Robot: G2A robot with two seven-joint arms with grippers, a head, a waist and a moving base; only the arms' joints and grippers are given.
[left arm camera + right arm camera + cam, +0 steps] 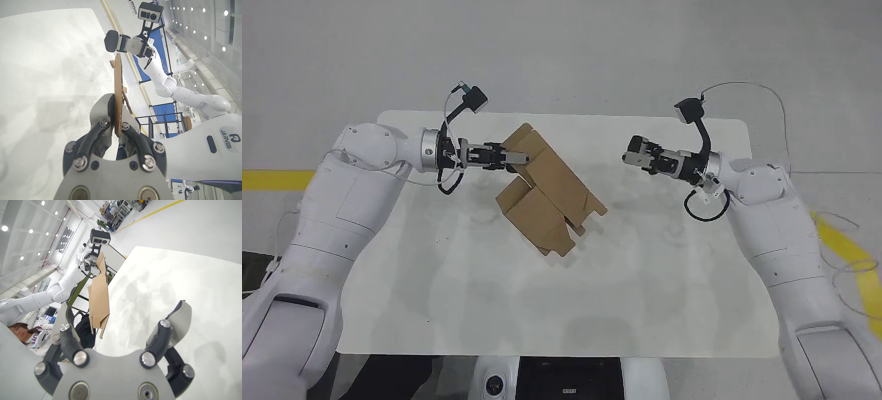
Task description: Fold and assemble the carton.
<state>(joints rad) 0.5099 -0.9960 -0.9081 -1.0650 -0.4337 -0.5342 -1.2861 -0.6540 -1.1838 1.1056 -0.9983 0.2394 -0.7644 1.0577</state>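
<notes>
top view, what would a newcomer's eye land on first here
The brown carton stands out first: still folded nearly flat, over the middle of the white table. The left claw is shut on one edge of it, and the left wrist view shows the cardboard pinched between the fingers. On the carton's other side the right claw is open, pointing toward it but apart from it.

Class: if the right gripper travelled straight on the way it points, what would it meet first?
Probably the carton held by the left gripper, though the right gripper might just skim its edge.
</notes>
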